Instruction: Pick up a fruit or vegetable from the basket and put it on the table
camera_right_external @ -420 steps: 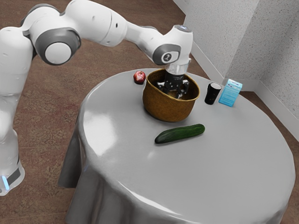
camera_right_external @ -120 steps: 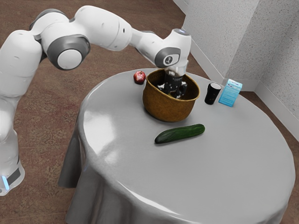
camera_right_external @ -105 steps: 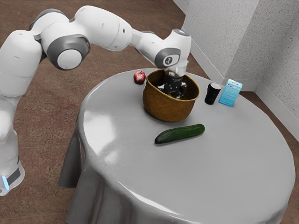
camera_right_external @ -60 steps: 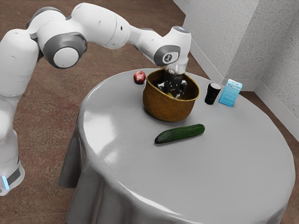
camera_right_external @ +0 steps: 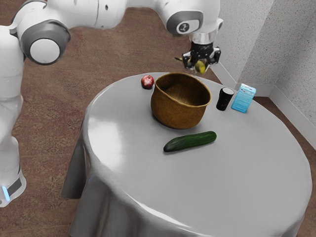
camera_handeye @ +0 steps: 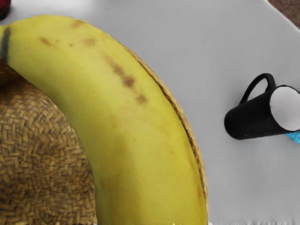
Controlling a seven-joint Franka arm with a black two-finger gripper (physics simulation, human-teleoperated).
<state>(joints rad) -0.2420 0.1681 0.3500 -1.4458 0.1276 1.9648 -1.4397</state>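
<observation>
gripper (camera_right_external: 200, 62): one, black, two-fingered, pointing down; clenched on a banana, a finger to either side of the fruit.

banana (camera_handeye: 126, 108): one, yellow, curved, with brown flecks along the skin and a dark band near one end; held aloft above the basket, toward its far side, on the exterior view's right; apart from the table.

basket (camera_right_external: 176, 112): one, woven, golden brown, round-rimmed, upright on the table; its woven bottom visible past the banana in the wrist view.

apple (camera_right_external: 147, 82): one, red with paler patches; on the table just beside the basket, on the exterior view's left.

cucumber (camera_right_external: 191, 141): one, dark green, lying on its side near the basket, on the side toward the exterior camera.

mug (camera_right_external: 223, 101): one, black, pale at the top, handle seen in the wrist view; on the table between the basket and a carton.

carton (camera_right_external: 242, 101): one, light blue, upright, just beside the mug.

table (camera_right_external: 242, 168): one, round, under a smooth grey cloth that hangs in folds at the edge.
</observation>
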